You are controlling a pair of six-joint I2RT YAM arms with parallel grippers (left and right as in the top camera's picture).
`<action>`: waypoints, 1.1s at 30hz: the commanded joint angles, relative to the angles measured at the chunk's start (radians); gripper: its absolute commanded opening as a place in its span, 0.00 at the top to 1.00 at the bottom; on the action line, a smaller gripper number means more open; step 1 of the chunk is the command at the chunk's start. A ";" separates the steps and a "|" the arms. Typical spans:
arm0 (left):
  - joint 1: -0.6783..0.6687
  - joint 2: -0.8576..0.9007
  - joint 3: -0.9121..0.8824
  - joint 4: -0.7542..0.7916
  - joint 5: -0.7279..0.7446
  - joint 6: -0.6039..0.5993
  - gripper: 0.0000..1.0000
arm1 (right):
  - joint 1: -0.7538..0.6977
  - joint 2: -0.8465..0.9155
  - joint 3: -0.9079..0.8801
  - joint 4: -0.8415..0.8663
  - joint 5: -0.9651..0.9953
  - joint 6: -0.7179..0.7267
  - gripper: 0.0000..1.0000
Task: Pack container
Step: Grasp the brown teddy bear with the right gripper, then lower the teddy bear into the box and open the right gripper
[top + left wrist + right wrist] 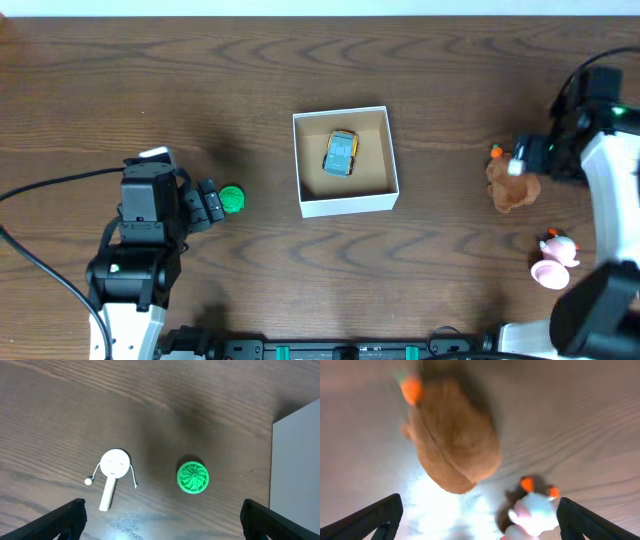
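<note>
The container (349, 204), a square white box with a brown inside, sits mid-table and holds a blue and yellow toy car (341, 153). Its white wall shows at the right of the left wrist view (299, 455). My left gripper (208, 203) is open and empty above the table (162, 522). A green ribbed disc (232, 199) (193, 477) and a white face-on-a-stick toy (114, 471) lie just ahead of it. My right gripper (527, 157) is open and empty (480, 520) over a brown plush toy (512, 190) (455, 445).
A pink and white toy with orange bits (553, 260) (532, 512) lies near the front right, close to the right arm. The right wrist view is blurred. The white stick toy is hidden under the left arm in the overhead view.
</note>
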 commanded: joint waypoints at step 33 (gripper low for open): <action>0.005 0.016 0.020 -0.002 0.003 -0.010 0.02 | 0.513 -0.101 0.307 0.145 -0.053 0.198 0.99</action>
